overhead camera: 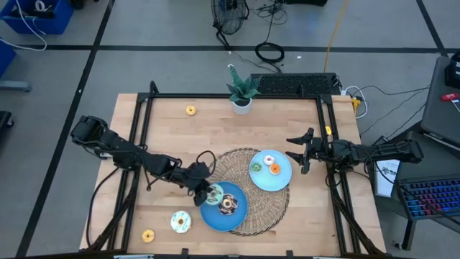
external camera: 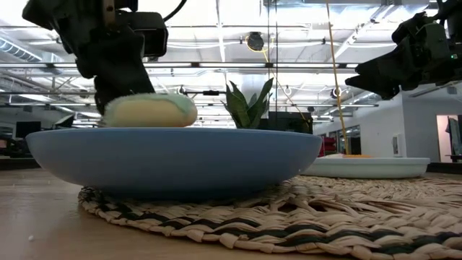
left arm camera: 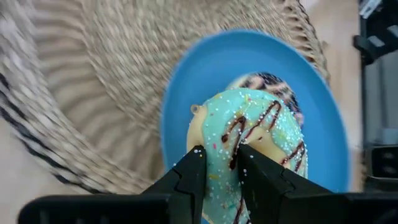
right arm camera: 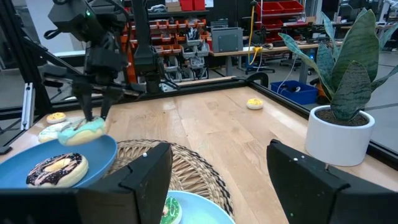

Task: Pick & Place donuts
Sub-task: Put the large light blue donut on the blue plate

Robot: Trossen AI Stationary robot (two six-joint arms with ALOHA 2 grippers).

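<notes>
Teal donut (left arm camera: 249, 149) is being pinched through its ring by the left gripper (left arm camera: 219, 163) over the blue plate's (overhead camera: 237, 218) left rim, lower centre — judged light, slick; right gripper (overhead camera: 302, 157) spread, idling.

A round woven placemat (overhead camera: 267, 213) lies at lower centre of the wooden table (overhead camera: 172, 137), with two blue plates on it: one plate (overhead camera: 231, 218) low and left, the other plate (overhead camera: 277, 180) up to its right. A potted snake plant (overhead camera: 241, 92) in a white pot stands at the table's top edge. A keyboard (overhead camera: 431, 201) sits off to the lower right.
</notes>
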